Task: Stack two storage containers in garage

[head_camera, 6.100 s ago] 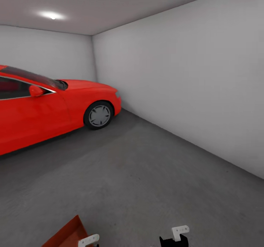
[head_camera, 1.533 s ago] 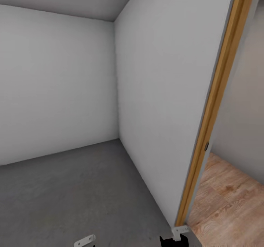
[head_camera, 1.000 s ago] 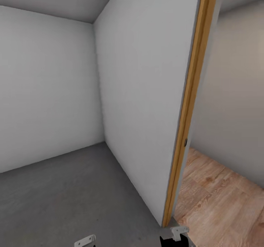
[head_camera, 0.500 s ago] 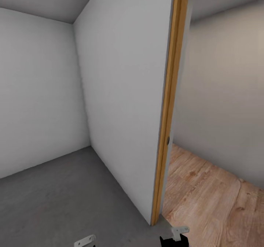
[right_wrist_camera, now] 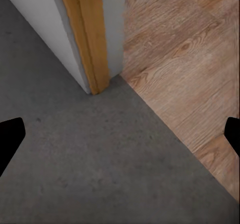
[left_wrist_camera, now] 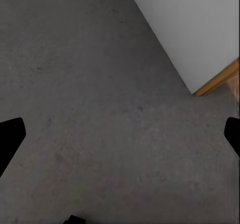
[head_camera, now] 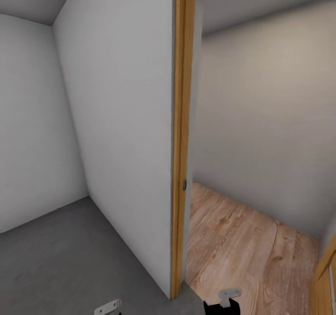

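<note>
The two storage containers are out of view. I stand on the garage's dark grey concrete floor [head_camera: 56, 259] at a doorway. In the left wrist view my left gripper [left_wrist_camera: 120, 136] is open over bare concrete [left_wrist_camera: 100, 109], with one black fingertip [left_wrist_camera: 11, 136] at each side edge and nothing between them. My right gripper [right_wrist_camera: 120, 136] is also open and empty. It hangs over the line where the concrete [right_wrist_camera: 75, 174] meets light wood-plank flooring [right_wrist_camera: 185, 49].
A white garage wall [head_camera: 121, 118] ends in a wooden door frame [head_camera: 179, 142] just ahead, whose foot [right_wrist_camera: 87, 39] is close to the right gripper. Beyond it, wood-plank flooring [head_camera: 242, 245] runs to a pale wall [head_camera: 261, 118]. A second wooden frame [head_camera: 326, 273] stands at the right.
The camera has swung right: the door frame slid left in the picture and more of the plank-floored room shows. The red car and the orange-red bin seen six seconds ago have left the view.
</note>
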### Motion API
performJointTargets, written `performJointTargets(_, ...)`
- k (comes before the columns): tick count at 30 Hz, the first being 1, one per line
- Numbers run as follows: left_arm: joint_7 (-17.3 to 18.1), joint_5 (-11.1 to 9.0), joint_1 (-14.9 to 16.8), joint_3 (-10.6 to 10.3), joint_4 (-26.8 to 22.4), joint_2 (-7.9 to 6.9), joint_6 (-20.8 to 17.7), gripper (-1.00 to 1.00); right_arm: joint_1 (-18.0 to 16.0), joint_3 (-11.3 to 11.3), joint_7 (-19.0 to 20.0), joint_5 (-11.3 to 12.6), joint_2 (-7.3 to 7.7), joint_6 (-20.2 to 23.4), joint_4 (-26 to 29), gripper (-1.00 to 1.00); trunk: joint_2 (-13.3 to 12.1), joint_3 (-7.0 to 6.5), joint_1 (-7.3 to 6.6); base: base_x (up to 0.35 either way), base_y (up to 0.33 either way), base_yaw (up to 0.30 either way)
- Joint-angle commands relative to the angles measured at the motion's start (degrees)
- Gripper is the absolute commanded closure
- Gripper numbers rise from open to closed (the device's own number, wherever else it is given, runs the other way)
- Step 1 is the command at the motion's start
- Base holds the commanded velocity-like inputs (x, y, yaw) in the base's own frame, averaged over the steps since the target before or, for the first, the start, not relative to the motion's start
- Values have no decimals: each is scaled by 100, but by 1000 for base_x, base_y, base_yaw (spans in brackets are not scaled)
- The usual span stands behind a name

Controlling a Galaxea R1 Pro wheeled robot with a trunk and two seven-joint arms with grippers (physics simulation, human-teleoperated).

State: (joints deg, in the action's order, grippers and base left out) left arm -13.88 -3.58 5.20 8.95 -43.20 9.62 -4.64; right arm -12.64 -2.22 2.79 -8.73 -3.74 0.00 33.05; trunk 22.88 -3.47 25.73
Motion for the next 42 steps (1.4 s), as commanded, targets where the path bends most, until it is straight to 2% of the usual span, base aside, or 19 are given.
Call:
performJointTargets(1,-9,-37,-3,10,-13,2,-28,-100,-2,-24,29,-50,-4,0,0,-100,3,-3,5,248,-217,-276)
performJointTargets(18,-9,-37,-2,10,-13,1,-20,-100,-2,-24,29,-50,-4,0,0,-100,3,-94,5,74,-38,-276)
performJointTargets(42,-9,-37,-2,10,-13,-3,-28,-100,-2,-24,29,-50,-4,0,0,-100,3,-223,5,317,0,-276)
